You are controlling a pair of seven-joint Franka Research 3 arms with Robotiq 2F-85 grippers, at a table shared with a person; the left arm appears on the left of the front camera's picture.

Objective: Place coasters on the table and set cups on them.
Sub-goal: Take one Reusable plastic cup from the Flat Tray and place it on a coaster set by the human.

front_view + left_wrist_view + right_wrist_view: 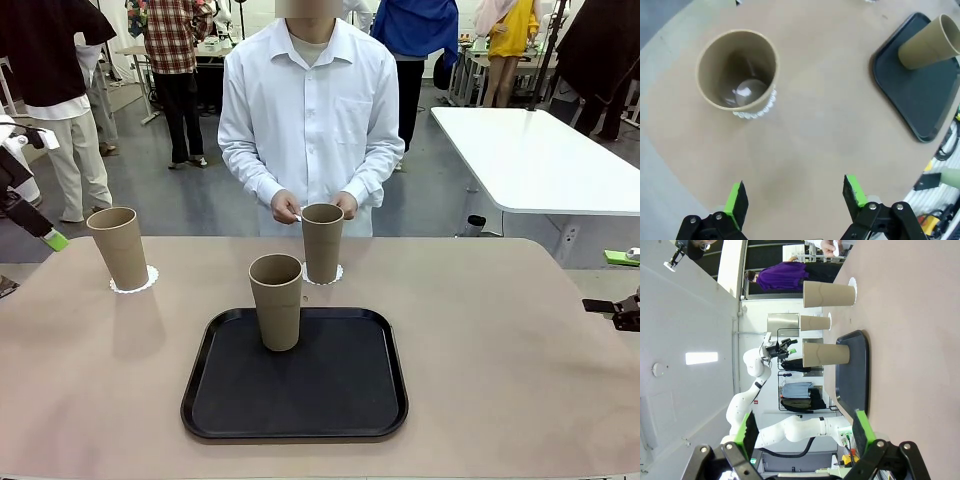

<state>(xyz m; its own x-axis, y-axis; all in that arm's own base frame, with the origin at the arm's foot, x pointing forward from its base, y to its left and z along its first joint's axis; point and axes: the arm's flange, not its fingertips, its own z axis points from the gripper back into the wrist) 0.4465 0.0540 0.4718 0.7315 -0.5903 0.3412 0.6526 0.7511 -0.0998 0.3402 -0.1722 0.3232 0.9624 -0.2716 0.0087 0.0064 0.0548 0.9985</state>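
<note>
Left of the black tray [330,395], the left gripper [795,184] hangs above the tan table [500,350]. Its two green fingers [737,202] are spread wide. It holds nothing and touches nothing. The first cup [736,67] stands a little way ahead of it, upright, on a lacy white coaster [759,109]. This cup is well to the left of the tray, near the table's far left corner.

Right of the tray, the right gripper [805,415] is spread wide too, and nothing sits between its fingers. It is out by the table's right edge, well apart from every cup.

On the tray, the second cup [275,300] stands upright on the black floor, toward the tray's far side.

Just behind the tray, the third cup [322,242] stands upright on the other coaster [338,272], whose frilly edge peeks out around the bottom. The person's hands [312,207] are just behind this cup's rim, close together, pinching a small white piece [298,215]. I cannot tell what it is.

The table is smooth with round corners. Behind the tray, the person in a white shirt stands at the table's far edge. Farther back and to the right is a white table [530,150] on a grey floor, and other people stand around the room.
</note>
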